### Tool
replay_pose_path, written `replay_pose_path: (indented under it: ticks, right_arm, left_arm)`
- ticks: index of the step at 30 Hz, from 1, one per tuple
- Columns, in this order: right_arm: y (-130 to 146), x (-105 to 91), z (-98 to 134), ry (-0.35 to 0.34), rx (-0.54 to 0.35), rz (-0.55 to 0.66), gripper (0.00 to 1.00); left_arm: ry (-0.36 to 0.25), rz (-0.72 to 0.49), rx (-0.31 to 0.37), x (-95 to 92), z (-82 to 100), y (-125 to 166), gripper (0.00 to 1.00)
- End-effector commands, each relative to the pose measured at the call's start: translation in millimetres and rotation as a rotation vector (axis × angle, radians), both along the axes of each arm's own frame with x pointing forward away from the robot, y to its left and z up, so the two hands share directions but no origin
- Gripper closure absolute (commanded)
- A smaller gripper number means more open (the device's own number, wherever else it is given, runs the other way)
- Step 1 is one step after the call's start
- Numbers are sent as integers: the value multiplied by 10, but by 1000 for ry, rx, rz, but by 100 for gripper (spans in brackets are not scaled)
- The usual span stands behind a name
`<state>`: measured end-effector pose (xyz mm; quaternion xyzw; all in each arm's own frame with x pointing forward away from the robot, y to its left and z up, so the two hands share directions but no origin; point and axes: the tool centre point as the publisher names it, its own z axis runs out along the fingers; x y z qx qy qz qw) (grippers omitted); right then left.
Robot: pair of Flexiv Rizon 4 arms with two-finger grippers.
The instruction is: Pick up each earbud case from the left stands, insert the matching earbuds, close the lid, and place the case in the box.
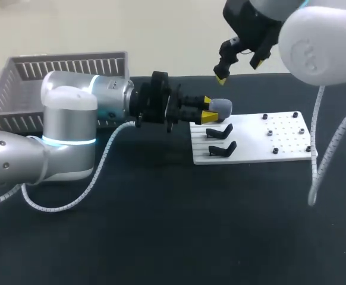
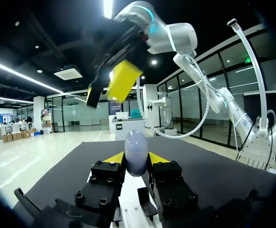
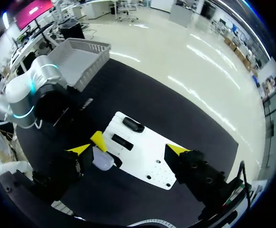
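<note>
Earbud case (image 1: pixel 221 107) in left end effector (image 1: pixel 208 109), long axis seemingly forward

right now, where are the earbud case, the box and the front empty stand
earbud case (image 2: pixel 136 154): left wrist view, middle of its grey shell
box (image 1: pixel 72 67): head view, its slatted far wall
front empty stand (image 1: pixel 221 149): head view, middle of its black cradle

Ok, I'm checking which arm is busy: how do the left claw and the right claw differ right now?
The left claw is shut on the grey earbud case; the right claw is open and empty. The left claw lies level, low by the white board; the right claw hangs higher, above the case, pointing down. Both have yellow tips and sit close to the case.
</note>
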<state>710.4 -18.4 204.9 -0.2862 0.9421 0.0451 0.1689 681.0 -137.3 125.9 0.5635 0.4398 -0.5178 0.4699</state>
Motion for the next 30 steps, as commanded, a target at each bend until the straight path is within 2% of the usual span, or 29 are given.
replay_pose_path:
  ticks: [1,4,10,18,24,30]
  right_arm:
    - [-24,-311,153,-118,56,58,0]
    - [14,-384,211,-153,66,101,0]
    - [47,-438,269,-192,101,153,0]
    - [149,-421,370,-254,155,221,0]
    - [191,-383,398,-260,184,256,0]
    - [191,-383,398,-260,184,256,0]
  left_arm:
    - [-2,4,-2,-10,-7,1,100]
    - [-2,4,-2,-10,-7,1,100]
    - [15,124,-8,-74,194,259,100]
    - [-8,284,68,-124,379,655,100]
    - [-45,390,117,-43,502,929,100]
    - [-86,548,174,145,552,1342,100]
